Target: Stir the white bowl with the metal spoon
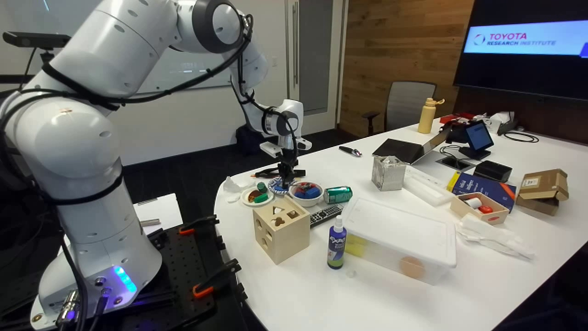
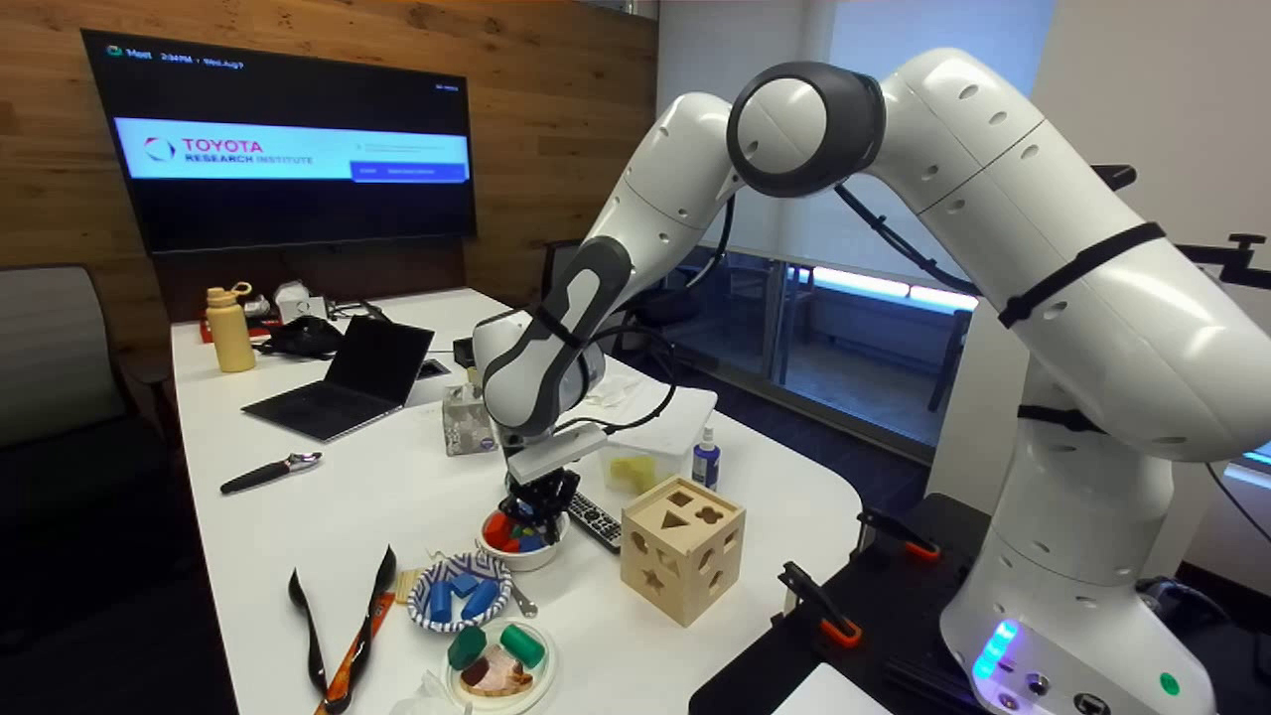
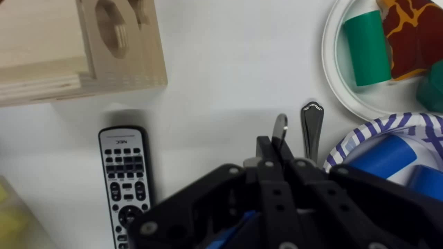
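Observation:
The white bowl [image 1: 307, 201] holds red, blue and other coloured pieces; it also shows in an exterior view [image 2: 532, 560]. My gripper [image 3: 273, 145] is shut on a thin metal utensil, seemingly the metal spoon [image 3: 280, 127]; one rounded end sticks out past the fingertips and the rest is hidden. In an exterior view the gripper [image 2: 549, 526] points down at the white bowl's far side, over the pieces. I cannot tell whether the spoon touches them. In the wrist view the gripper hides the bowl, with some blue showing beneath. Another metal utensil handle [image 3: 312, 128] lies on the table.
A striped bowl [image 2: 427, 618] with blue blocks and a white plate [image 2: 544, 685] with green blocks stand close by. A wooden shape box [image 2: 683, 556], a remote [image 3: 126, 183], a green can [image 1: 338, 195] and black-and-orange tongs [image 2: 348, 645] are around.

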